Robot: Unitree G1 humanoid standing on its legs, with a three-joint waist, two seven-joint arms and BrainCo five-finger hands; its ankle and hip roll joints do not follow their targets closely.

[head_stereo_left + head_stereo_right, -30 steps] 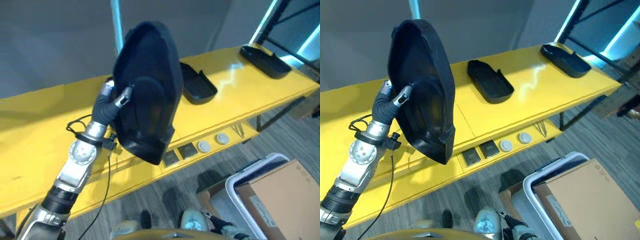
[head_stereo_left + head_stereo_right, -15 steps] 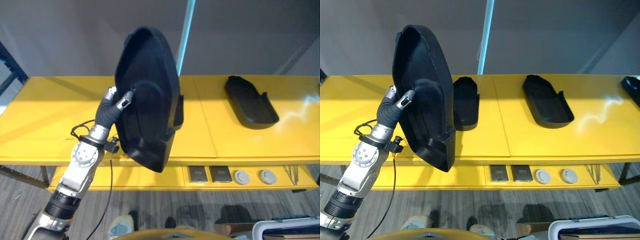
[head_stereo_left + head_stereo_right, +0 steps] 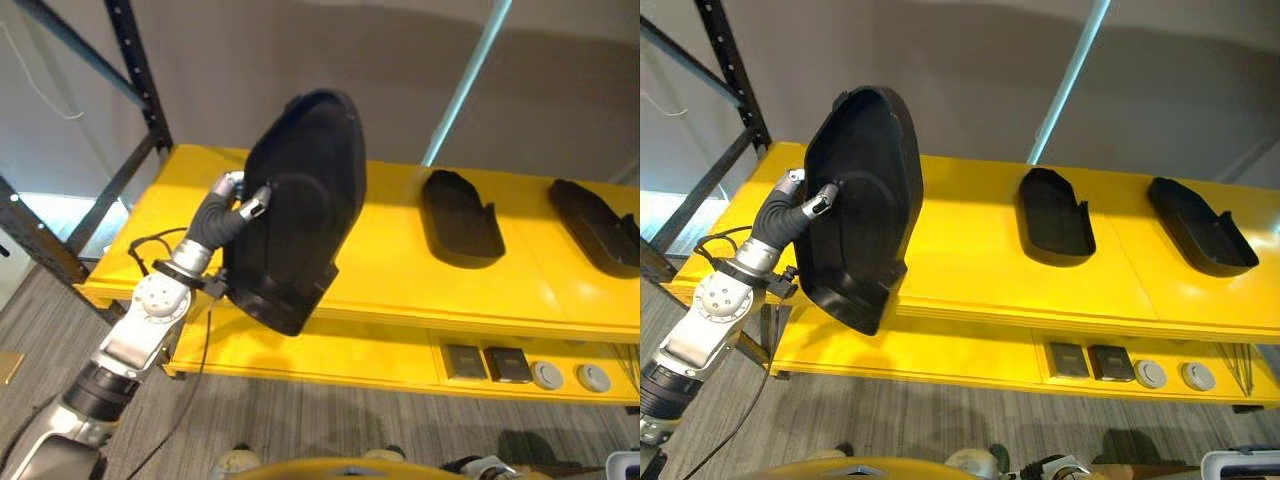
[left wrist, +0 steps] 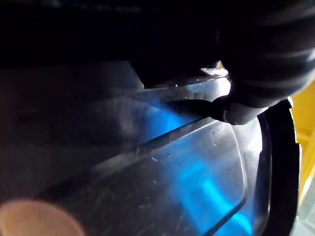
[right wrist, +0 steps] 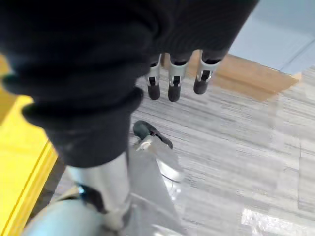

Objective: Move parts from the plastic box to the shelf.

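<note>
Left hand (image 3: 236,203) pinches a large black moulded plastic shell part (image 3: 862,205) by its edge, held upright above the yellow metal shelf (image 3: 970,260). Looks rigid, light, smooth; grip the rim firmly. Right hand (image 5: 173,76) hangs relaxed, empty

Even overhead light; left wrist view dark, blurred.

Yellow shelf (image 3: 970,270) runs wide across the view, and two black molded parts (image 3: 1055,216) (image 3: 1200,226) lie flat on its top, side by side but apart.
</note>
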